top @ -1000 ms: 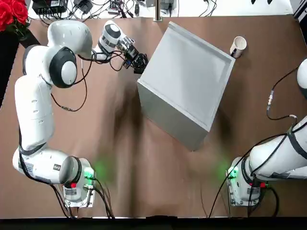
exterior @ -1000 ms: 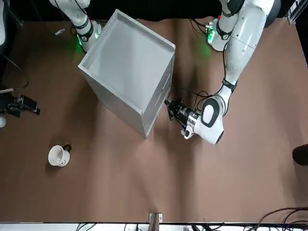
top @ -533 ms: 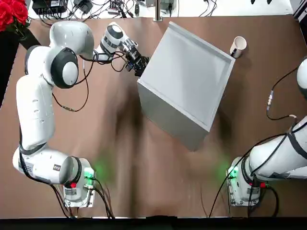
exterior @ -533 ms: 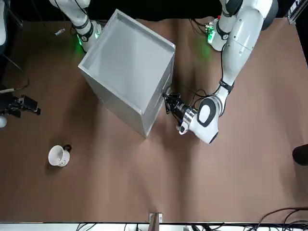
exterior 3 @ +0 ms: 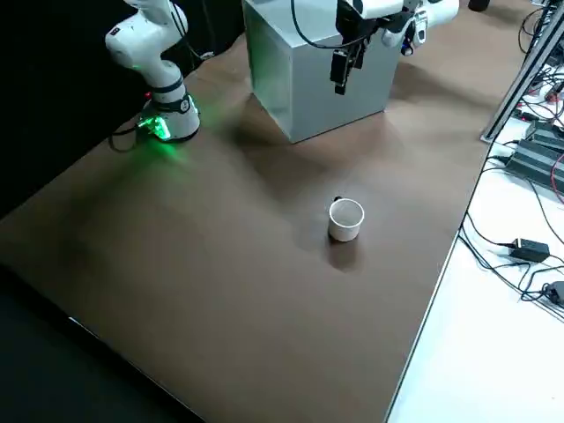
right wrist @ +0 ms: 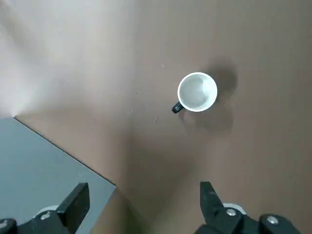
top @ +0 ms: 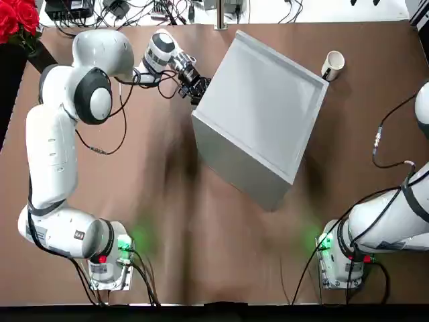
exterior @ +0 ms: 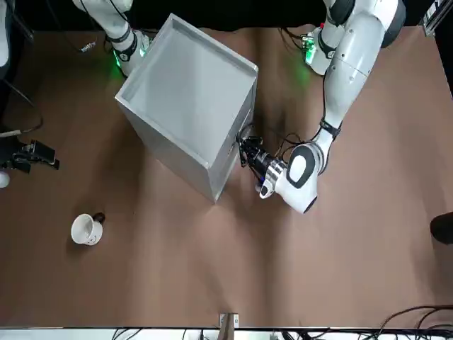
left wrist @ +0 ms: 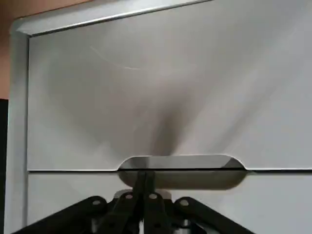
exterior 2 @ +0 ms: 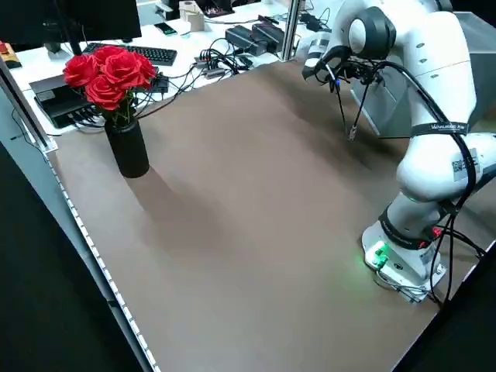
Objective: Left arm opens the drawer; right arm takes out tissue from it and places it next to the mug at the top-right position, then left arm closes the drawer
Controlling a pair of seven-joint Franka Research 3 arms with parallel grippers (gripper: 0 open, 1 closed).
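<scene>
Left claw (exterior: 245,151) now moved in against the closed drawer (left wrist: 165,200) front, fingers pressed together at its handle notch, mug (top: 332,64) near tabletop's far right corner, right claw (right wrist: 141,204) spread above it.

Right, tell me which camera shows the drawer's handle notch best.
The left wrist view: the handle notch fills the middle, with the left claw shut right at it. In the front view only the drawer front shows edge-on; the top view hides it below the cabinet.
</scene>
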